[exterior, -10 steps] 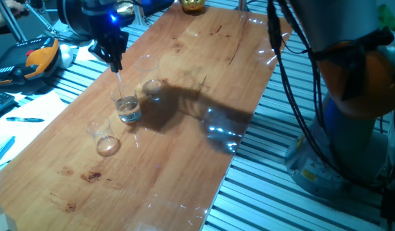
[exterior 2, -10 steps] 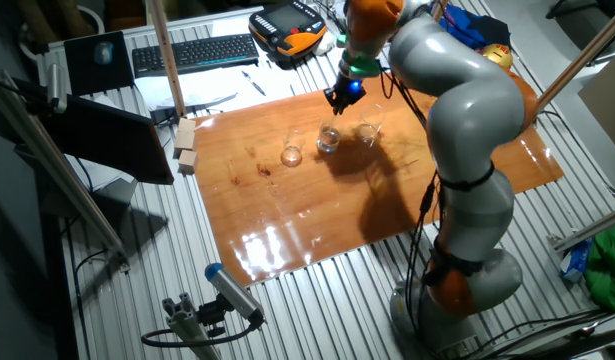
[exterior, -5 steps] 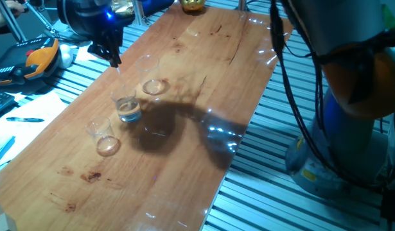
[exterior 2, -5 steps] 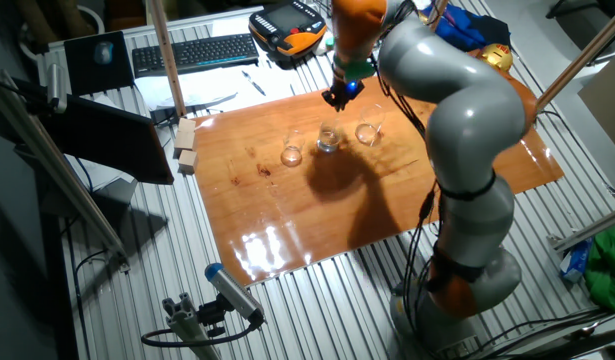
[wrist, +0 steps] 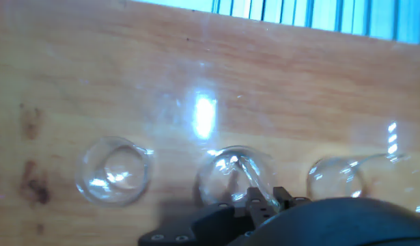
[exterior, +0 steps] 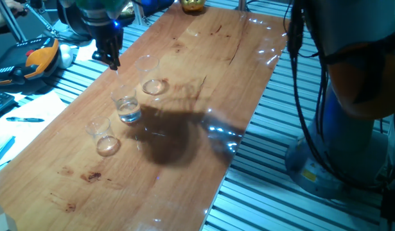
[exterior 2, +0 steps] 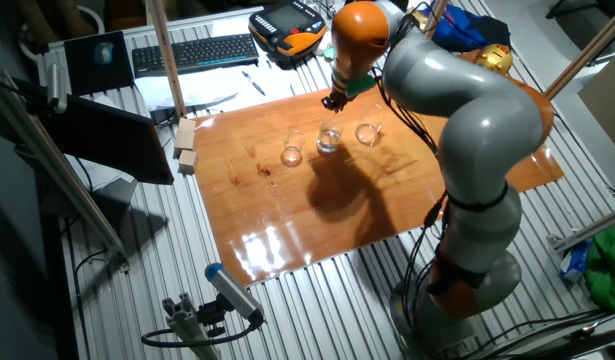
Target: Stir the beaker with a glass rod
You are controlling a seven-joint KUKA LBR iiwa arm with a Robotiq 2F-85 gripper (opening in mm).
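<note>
Three clear glass vessels stand in a row on the wooden surface [exterior: 203,70]. The beaker [exterior: 126,108] is the middle one, left of centre in one fixed view, its base glinting white. A smaller beaker [exterior: 102,136] sits lower left of it and a taller beaker [exterior: 150,74] upper right, all standing apart.

The tool [exterior: 112,56] hangs in the upper left of that frame, above and behind the beaker, on the grey and orange arm [exterior 2: 457,110]. In the hand view the tool [wrist: 263,202] sits at the bottom centre with its dark fingers [wrist: 283,197] pressed on the glass rod [wrist: 247,176], which runs up and left toward the beaker's [wrist: 231,174] rim. The rod's tip appears to lie over the beaker's mouth, though the glass is too faint to tell whether it dips inside.
</note>
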